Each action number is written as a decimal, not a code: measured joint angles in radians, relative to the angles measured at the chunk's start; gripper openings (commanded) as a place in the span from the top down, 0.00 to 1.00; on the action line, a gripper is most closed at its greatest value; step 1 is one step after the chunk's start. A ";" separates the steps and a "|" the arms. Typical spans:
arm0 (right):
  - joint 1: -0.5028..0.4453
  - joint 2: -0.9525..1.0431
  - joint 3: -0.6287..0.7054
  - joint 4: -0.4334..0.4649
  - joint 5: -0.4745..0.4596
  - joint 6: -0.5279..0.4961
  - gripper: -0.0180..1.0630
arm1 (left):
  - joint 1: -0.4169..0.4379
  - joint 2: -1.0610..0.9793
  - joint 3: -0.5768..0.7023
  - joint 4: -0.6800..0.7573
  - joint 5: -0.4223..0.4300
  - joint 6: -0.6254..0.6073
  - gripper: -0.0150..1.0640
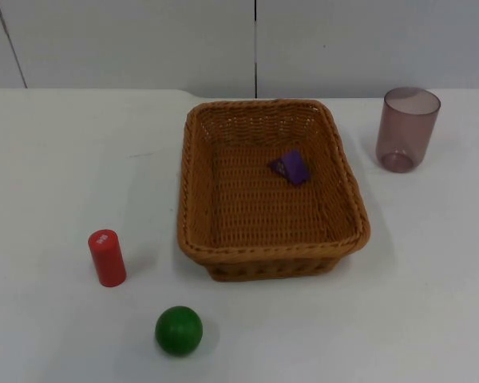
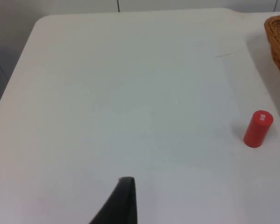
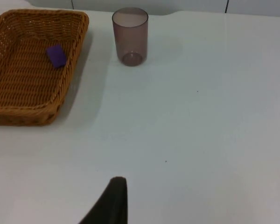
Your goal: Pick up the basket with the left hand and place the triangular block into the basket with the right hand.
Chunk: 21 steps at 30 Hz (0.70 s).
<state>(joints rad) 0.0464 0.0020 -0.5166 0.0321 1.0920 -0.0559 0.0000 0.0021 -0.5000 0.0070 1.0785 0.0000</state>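
The small purple triangular block (image 1: 290,167) lies flat inside the rectangular woven wicker basket (image 1: 193,183), toward its two o'clock corner, a pale mark on its upper face. The basket sits on the white table (image 1: 48,159). At its eight o'clock stands an upright red cylinder (image 1: 107,258); a green ball (image 1: 178,330) rests at seven o'clock. A translucent purple-grey plastic cup (image 1: 406,129) stands upright at two o'clock, apart from the rim. Left gripper (image 2: 119,205) and right gripper (image 3: 112,201) hang above bare table; I cannot tell their finger spread.
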 measured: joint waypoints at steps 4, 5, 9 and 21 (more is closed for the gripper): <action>0.000 0.000 0.000 0.000 0.000 0.000 0.02 | 0.000 0.000 0.000 0.000 0.000 0.000 0.02; 0.000 0.000 0.000 0.000 0.000 0.000 0.02 | 0.000 0.000 0.000 0.000 0.000 0.000 0.02; 0.000 0.000 0.000 0.000 0.000 0.000 0.02 | 0.000 0.000 0.000 0.000 0.000 0.000 0.02; 0.000 0.000 0.000 0.000 0.000 0.001 0.02 | 0.000 0.000 0.000 0.003 0.000 0.000 0.02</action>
<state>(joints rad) 0.0464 0.0020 -0.5166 0.0321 1.0920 -0.0553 0.0000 0.0021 -0.5000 0.0097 1.0785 0.0000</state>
